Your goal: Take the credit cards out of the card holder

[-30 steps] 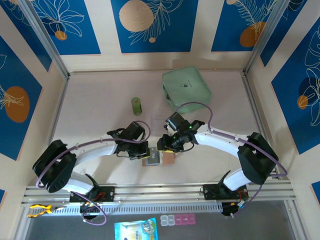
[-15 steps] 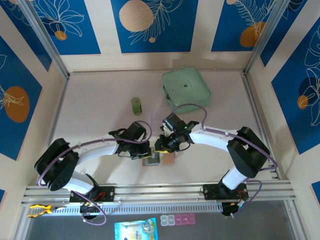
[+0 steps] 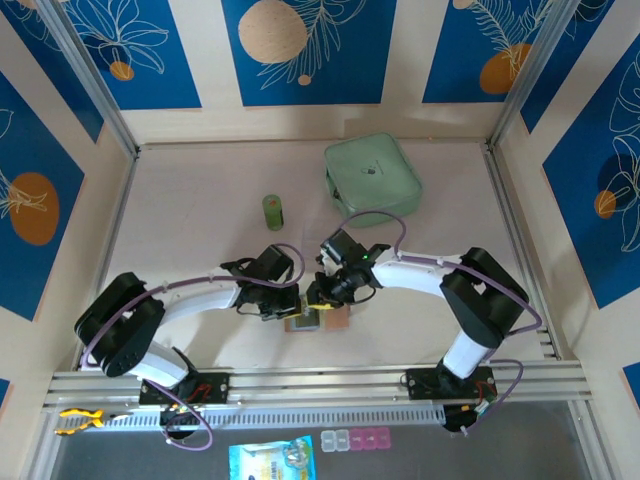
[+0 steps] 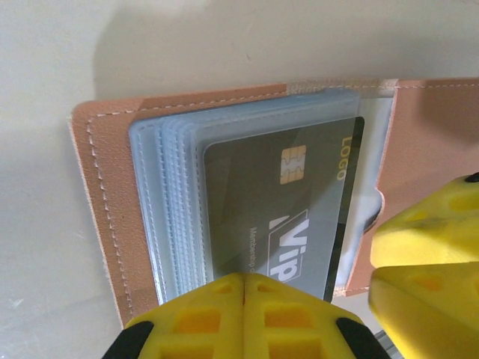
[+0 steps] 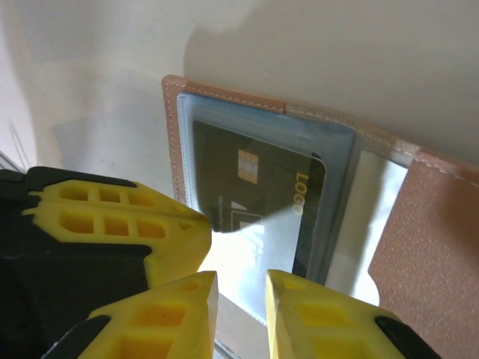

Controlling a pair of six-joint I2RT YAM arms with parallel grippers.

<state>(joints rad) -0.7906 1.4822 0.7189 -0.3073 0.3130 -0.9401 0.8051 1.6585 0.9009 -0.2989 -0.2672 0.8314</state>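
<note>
My left gripper [image 4: 244, 314] sits at the card holder's [image 4: 105, 217] near edge, jaws clenched on nothing I can see. My right gripper [image 5: 241, 314], jaws slightly parted, is nearest the dark card [image 5: 224, 172] in its sleeve, long axis running straight away.

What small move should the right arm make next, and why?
Probably lower the right gripper and close its jaws on the near end of the dark VIP card: the jaws hover slightly apart over the card, which sits sleeved in the open card holder.
</note>
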